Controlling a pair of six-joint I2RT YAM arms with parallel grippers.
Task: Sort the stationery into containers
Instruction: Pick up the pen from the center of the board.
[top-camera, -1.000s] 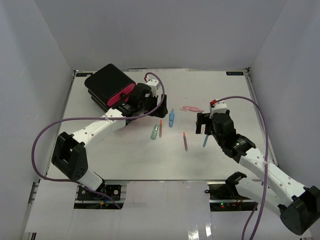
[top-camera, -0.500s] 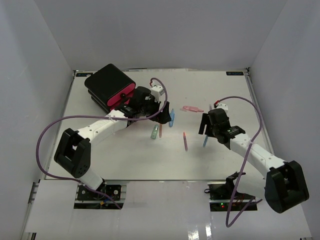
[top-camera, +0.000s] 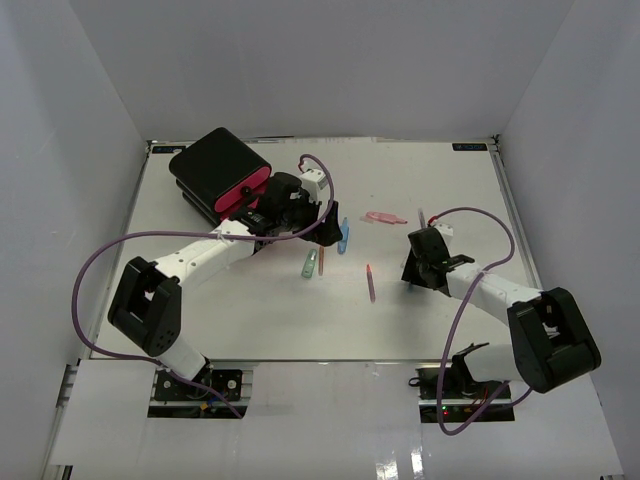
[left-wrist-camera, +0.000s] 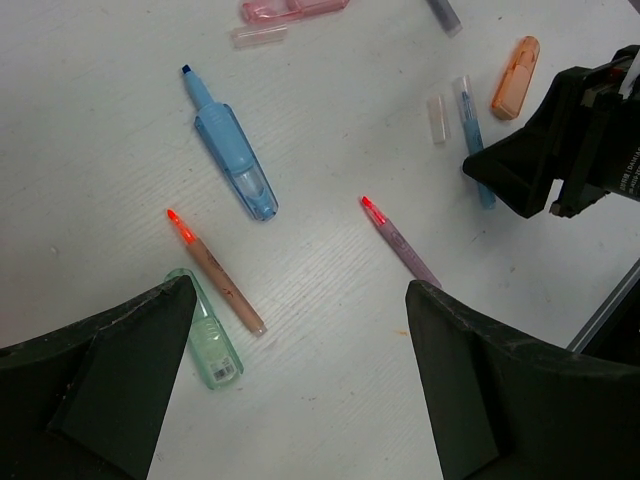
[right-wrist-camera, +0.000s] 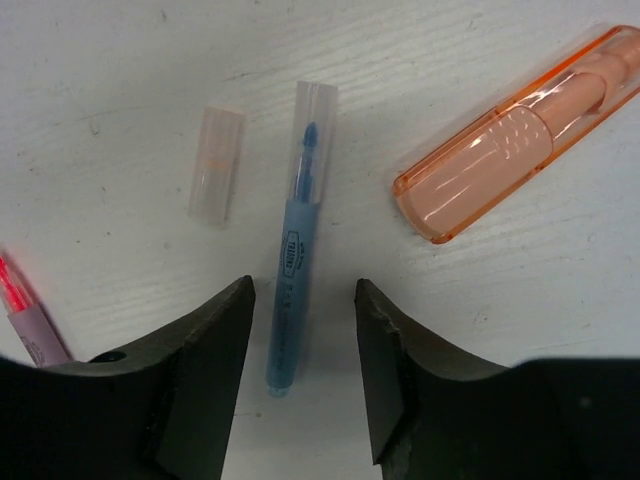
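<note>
Right arm: the right gripper sits low over the white table, right of the middle. Its jaws are at a middling gap and hold nothing.
Between the fingers: the back end of a thin pale-blue pen with a clear cap, lying flat. Bare table shows between the barrel and each finger, so neither touches it.
Around that pen: a short clear loose cap lies just beside the capped end on one side. An orange see-through highlighter slants on the other side. Both lie beyond the fingertips, outside the gap.
Edge of the right wrist view: a thin purple pen with a red tip lies near the outer face of one finger.
Left arm: the left gripper hangs above the table's middle, its jaws spread wide with nothing in them.
Under the left gripper: a blue see-through highlighter with its tip bared. Nearer lies a thin orange-brown pen with a red tip, just beside a pale-green see-through piece. These two do not touch. One finger covers part of the green piece in the left wrist view.
Far side: a pink see-through piece with a clear cap near it.
Containers: the black rounded box with a pink drawer front stands at the far left corner. The left arm reaches past just in front of the pink face and hides part of it, so the number of drawers cannot be told.
</note>
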